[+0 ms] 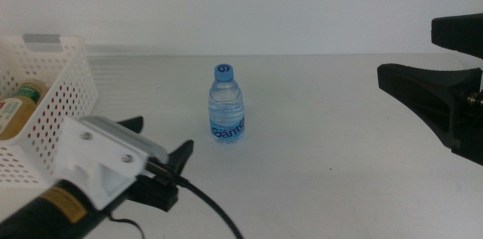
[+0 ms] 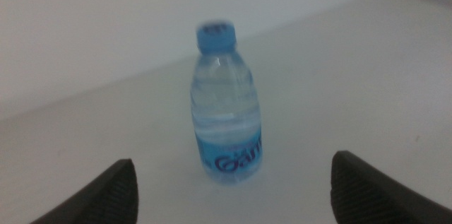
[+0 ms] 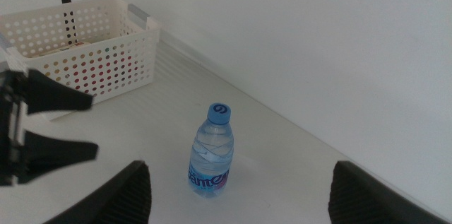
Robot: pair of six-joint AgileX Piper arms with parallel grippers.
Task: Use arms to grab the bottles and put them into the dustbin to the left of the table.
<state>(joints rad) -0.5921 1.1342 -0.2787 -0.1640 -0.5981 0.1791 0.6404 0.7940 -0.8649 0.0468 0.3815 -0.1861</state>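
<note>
Off-white and plain, the table [image 1: 324,133] runs back to a pale wall, and nearly everything on it can be placed from the small water bottle [image 1: 226,104] standing upright near its middle.

To the left of that bottle, at the table's edge, sits the dustbin [image 1: 64,88], a white basket with perforated sides and a grey tab on its far rim. Inside it lies the yellow-liquid bottle [image 1: 16,107] with its green label, tipped on its side against the near wall; red shows through the holes lower down, too hidden to identify.

Left and nearer the camera than the water bottle, the left end effector [image 1: 162,142] points toward it from a white housing with a black cable trailing behind. Its jaws are spread wide, and in its wrist view the bottle stands between their tips but farther out, untouched.

Right of the water bottle and well apart from it, the right end effector [image 1: 434,62] hangs above the table with its jaws also spread wide, holding nothing.

The water bottle itself has a blue cap and a blue label.
</note>
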